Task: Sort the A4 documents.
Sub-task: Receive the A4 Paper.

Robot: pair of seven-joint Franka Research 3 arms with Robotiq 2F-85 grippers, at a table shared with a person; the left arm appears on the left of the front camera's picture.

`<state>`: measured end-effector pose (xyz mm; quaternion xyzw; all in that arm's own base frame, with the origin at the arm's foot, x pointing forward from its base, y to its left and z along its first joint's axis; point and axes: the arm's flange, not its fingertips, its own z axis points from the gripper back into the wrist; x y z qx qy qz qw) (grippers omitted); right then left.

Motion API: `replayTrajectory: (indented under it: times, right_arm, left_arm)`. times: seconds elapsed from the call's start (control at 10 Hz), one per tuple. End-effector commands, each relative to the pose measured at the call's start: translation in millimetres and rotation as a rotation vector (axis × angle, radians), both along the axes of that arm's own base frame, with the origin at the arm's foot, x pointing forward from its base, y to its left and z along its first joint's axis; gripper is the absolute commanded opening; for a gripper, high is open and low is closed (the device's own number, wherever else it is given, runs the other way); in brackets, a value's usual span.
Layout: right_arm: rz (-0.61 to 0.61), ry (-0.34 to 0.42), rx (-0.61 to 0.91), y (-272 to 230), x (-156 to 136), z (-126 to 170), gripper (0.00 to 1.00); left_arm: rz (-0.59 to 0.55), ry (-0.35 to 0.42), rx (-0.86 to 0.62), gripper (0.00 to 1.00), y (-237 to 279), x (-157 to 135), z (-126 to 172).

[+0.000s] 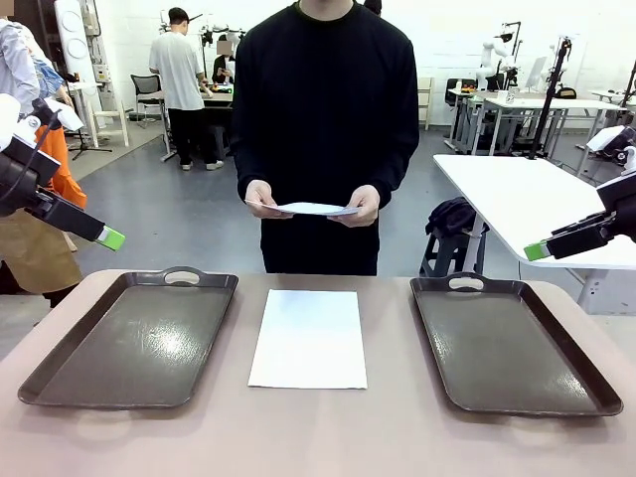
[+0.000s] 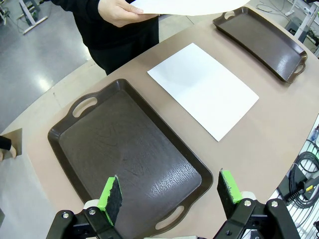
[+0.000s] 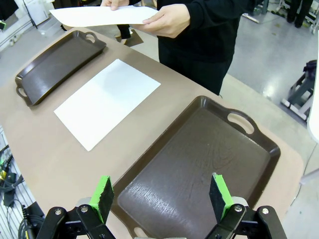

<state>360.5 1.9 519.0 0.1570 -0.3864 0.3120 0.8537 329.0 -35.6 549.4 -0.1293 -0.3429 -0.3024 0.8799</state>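
Pose | left gripper (image 2: 169,193) faces left tray (image 2: 124,144) | right gripper (image 3: 162,195) faces right tray (image 3: 199,159)

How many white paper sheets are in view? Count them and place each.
2. The flat sheet lies on the table between the left tray and right tray; the held sheet is in the person's hands. Either may hide more beneath.

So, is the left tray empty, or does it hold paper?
Empty. The left tray is bare inside; the A4 sheet lies beside it.
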Motion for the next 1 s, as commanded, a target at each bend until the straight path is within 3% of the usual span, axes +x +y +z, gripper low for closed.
replayTrajectory:
  times: [0.0, 0.9]
  right_arm:
    - [0.009, -0.001, 0.004, -0.3, -0.2, -0.5, 1.00]
    - [0.009, -0.001, 0.004, -0.3, -0.2, -0.5, 1.00]
  left_arm:
    - [-0.020, -0.003, -0.007, 1.00, 0.8, -0.2, -0.1]
    - [-0.020, -0.003, -0.007, 1.00, 0.8, -0.2, -0.1]
